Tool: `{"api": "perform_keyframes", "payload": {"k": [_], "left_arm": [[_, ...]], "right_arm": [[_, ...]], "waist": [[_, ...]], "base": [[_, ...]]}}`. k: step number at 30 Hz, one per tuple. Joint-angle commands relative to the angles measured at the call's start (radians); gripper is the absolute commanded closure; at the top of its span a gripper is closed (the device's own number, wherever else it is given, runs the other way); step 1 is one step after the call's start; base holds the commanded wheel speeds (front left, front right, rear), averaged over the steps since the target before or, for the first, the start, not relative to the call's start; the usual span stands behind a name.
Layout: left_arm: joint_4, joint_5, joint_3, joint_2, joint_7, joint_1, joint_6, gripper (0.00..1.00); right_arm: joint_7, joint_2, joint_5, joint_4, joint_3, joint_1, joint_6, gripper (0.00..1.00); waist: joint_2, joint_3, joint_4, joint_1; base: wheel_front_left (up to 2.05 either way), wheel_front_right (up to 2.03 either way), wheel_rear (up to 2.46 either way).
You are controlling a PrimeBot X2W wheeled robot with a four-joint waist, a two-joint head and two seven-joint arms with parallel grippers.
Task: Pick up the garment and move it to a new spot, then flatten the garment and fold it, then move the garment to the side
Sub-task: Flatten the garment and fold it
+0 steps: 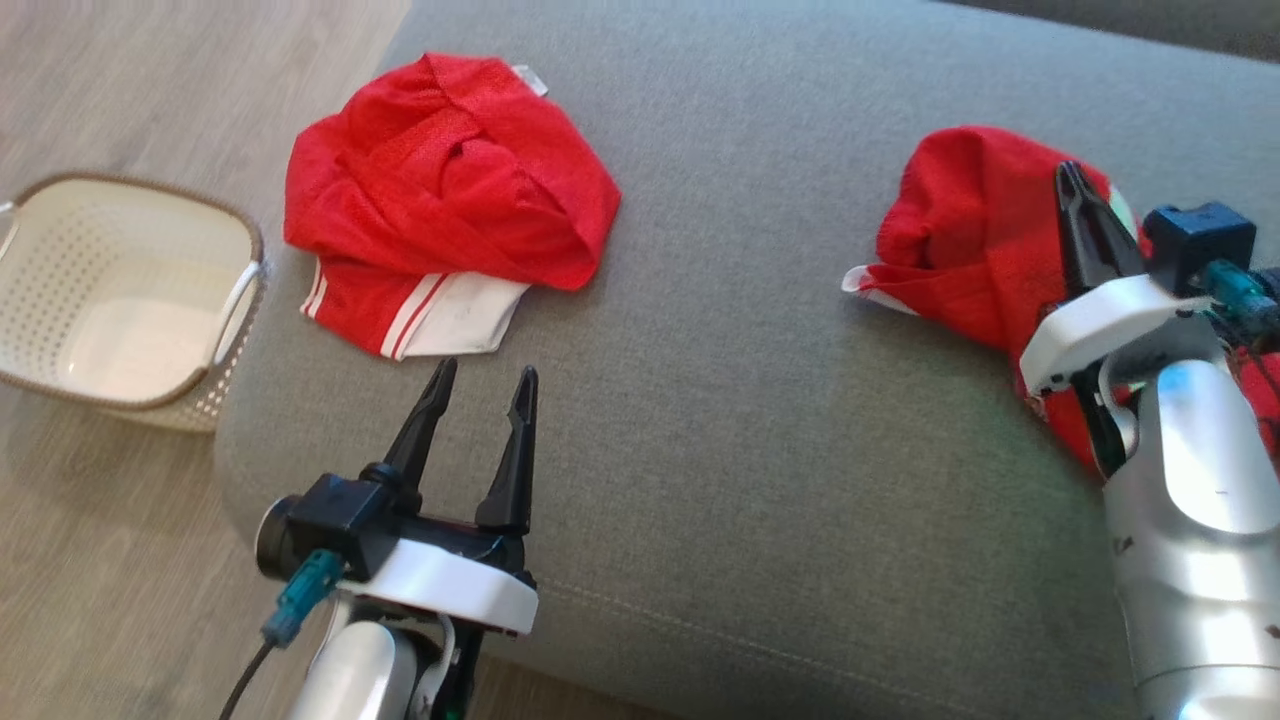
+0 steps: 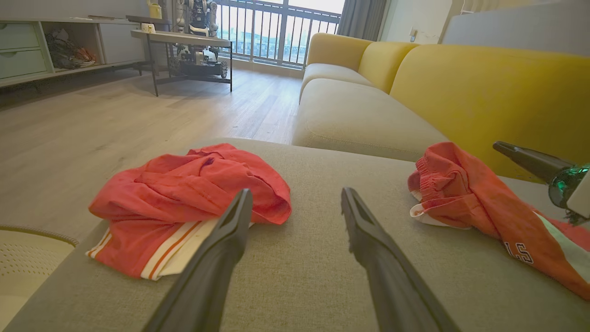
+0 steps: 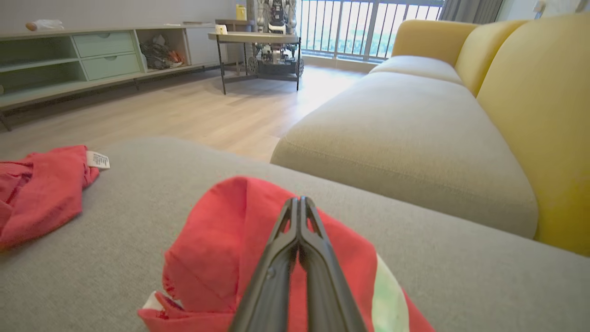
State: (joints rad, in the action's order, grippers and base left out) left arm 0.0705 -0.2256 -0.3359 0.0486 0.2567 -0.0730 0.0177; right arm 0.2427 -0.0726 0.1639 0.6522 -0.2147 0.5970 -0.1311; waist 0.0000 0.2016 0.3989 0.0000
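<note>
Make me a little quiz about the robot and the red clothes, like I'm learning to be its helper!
1. True or false: the left gripper has its fingers squeezed shut.
2. What stands on the floor beside the grey cushion? A. a white basket B. a blue bucket C. a cardboard box
3. Fill in the gap: the right gripper is right at a ___ garment.

Key:
1. False, its fingers stand wide apart.
2. A
3. red
</note>
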Motion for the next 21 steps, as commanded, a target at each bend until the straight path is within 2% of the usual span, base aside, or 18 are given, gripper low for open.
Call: {"api": "perform_keyframes", "payload": {"k": [1, 5, 9, 17, 21], "left_arm": [[-0.031, -0.004, 0.039, 0.002, 0.005, -0.031, -0.001, 0.00], [-0.056, -0.023, 0.063, 0.002, 0.005, -0.012, -0.006, 0.00], [-0.080, -0.013, 0.094, 0.002, 0.005, 0.004, -0.001, 0.00], [-0.114, -0.042, 0.146, 0.002, 0.005, 0.020, -0.003, 0.00], [-0.115, -0.047, 0.159, 0.002, 0.005, 0.030, -0.006, 0.00]], "right_arm": [[0.014, 0.003, -0.009, -0.044, 0.035, 0.032, 0.000, 1.00], [0.017, 0.007, -0.047, -0.106, 0.083, 0.018, 0.000, 1.00], [0.019, 0.013, -0.104, -0.232, 0.131, -0.023, 0.000, 1.00], [0.019, 0.021, -0.207, -0.482, 0.205, -0.235, 0.000, 1.00], [0.014, 0.022, -0.244, -0.550, 0.222, -0.332, 0.000, 1.00]], "waist": [[0.0000, -0.028, -0.015, 0.0000], [0.0000, -0.074, -0.036, 0.0000], [0.0000, -0.108, -0.074, 0.0000], [0.0000, -0.153, -0.159, 0.0000], [0.0000, -0.166, -0.193, 0.0000]], "base": [[0.00, 0.00, 0.00], [0.00, 0.00, 0.00], [0.00, 0.00, 0.00], [0.00, 0.00, 0.00], [0.00, 0.00, 0.00]]}}
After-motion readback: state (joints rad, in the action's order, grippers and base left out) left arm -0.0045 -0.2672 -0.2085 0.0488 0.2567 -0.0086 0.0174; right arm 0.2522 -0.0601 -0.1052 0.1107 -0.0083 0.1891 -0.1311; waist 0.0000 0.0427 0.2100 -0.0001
